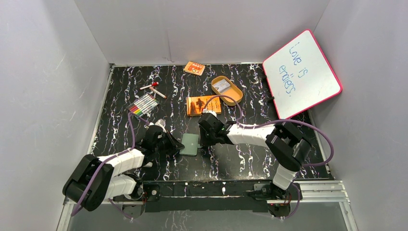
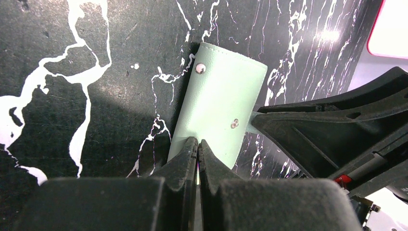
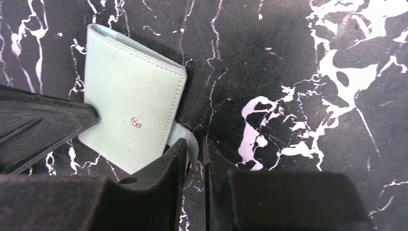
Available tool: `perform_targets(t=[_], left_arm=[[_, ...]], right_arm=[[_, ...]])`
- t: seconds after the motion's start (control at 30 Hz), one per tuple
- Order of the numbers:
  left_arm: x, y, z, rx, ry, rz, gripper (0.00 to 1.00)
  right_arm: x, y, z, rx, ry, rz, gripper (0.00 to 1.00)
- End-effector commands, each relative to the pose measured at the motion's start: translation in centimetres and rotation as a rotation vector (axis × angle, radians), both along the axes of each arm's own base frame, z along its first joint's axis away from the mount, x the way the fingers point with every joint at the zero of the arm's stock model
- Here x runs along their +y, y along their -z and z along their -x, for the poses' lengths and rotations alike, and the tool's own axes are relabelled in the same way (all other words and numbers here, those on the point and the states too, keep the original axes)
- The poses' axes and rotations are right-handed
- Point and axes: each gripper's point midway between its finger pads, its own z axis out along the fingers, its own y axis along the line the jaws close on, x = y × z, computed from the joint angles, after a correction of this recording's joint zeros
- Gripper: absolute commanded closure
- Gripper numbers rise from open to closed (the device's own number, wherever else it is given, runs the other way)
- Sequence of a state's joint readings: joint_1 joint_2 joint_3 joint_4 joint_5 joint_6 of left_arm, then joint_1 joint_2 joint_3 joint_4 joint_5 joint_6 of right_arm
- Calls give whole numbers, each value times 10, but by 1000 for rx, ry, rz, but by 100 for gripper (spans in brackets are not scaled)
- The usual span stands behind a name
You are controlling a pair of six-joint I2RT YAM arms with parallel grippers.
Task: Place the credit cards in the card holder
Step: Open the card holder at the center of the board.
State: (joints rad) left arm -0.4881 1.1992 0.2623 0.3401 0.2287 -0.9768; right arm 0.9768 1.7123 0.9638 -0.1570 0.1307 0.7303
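A: How does the left tool (image 2: 198, 147) stand?

B: Its two fingers are pressed together, with no gap between them. The tips rest on the near-left edge of the card holder (image 2: 219, 91). I cannot tell if any leather is caught between them.

A: And the right tool (image 3: 196, 150)?

B: Its fingers are almost together, with only a narrow slot. The snap tab (image 3: 191, 137) of the holder curves into this slot and touches one finger. A thin dark line shows beside the other finger, so I cannot tell if the tab is really squeezed.

A: Where does the card holder lie?

B: It lies folded shut on the black marbled surface (image 1: 250, 159), in the middle and a little toward the near side. The left tool is at its left side and the right tool at its right side. It is pale grey-green, with stitching along the border and a small metal stud (image 3: 136, 123) on the top face.

A: What is further out?

B: Beyond the holder, on the far side, lies an orange book (image 1: 203, 105). Right of it, a bit farther, is a tan oval tin (image 1: 235, 96) with something pale grey inside. At the far edge is a small orange packet (image 1: 194, 68). To the far left there is a pack of coloured markers (image 1: 143, 104) and two loose pens (image 1: 153, 89). At the far right a whiteboard (image 1: 302, 72) with a pink frame stands tilted, with the handwritten words "Love is endless".
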Motion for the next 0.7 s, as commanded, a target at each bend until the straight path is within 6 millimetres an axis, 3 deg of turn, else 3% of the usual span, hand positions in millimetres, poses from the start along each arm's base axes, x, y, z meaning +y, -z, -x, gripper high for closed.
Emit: perform_targets(t=[0.0, 0.13, 0.2, 0.27, 0.37, 0.4, 0.43, 0.5, 0.67], left_arm=[[9, 19, 15, 64, 8, -51, 100], [10, 20, 16, 67, 6, -52, 100], [10, 20, 16, 67, 8, -53, 100], [10, 18, 16, 65, 9, -53, 100], [9, 9, 12, 43, 11, -53, 100], [9, 4, 11, 32, 9, -52, 92], [9, -2, 10, 17, 9, -48, 75], [8, -15, 7, -18, 7, -31, 53], [-7, -45, 6, -117, 65, 75, 25]], right_arm=[[14, -4, 3, 20, -23, -74, 73], [18, -2, 8, 45, -32, -105, 76], [19, -4, 9, 49, -32, -120, 85], [17, -9, 7, 40, -27, -128, 100], [11, -30, 2, -14, -22, -127, 100], [9, -39, 1, -32, -25, -126, 100], [5, -51, 2, -50, -30, -124, 100], [-2, -69, 5, -69, -62, -114, 100], [-19, -96, 22, -80, -123, -104, 100]])
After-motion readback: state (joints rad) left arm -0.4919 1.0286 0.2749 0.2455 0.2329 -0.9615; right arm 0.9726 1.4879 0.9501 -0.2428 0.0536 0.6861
